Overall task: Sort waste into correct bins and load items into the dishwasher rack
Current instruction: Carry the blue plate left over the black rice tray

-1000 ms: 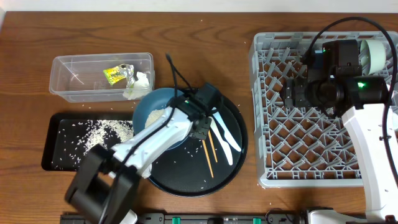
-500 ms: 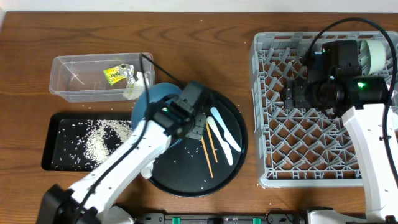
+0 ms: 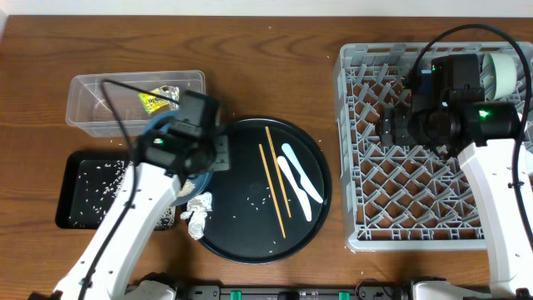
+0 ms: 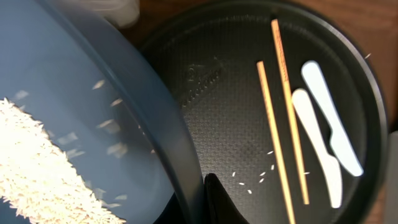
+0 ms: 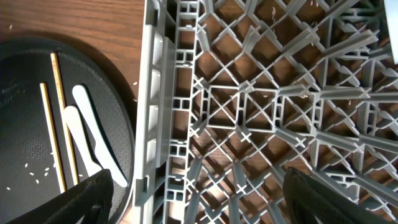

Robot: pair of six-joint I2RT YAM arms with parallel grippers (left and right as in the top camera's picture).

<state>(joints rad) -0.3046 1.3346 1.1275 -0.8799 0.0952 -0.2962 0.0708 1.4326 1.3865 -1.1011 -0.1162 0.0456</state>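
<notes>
My left end effector (image 4: 202, 196) grips the large blue dish (image 4: 124, 112) of rice (image 4: 37, 168) above the shallow black rectangular tray (image 3: 71, 212) at left, my right end effector (image 5: 199, 202) gapes over the grey plastic grid rack (image 3: 416, 200), and the wooden chopsticks (image 3: 275, 179) and white flat utensils (image 3: 300, 187) await loading.

White-shelled arms (image 3: 500, 192) with black wrists (image 3: 441, 117), black cables (image 3: 425, 46), green lights (image 3: 483, 112).

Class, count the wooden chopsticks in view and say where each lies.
2 chopsticks, both on the round black tray: one toward its middle, the other beside the white utensils. None seems hidden.
</notes>
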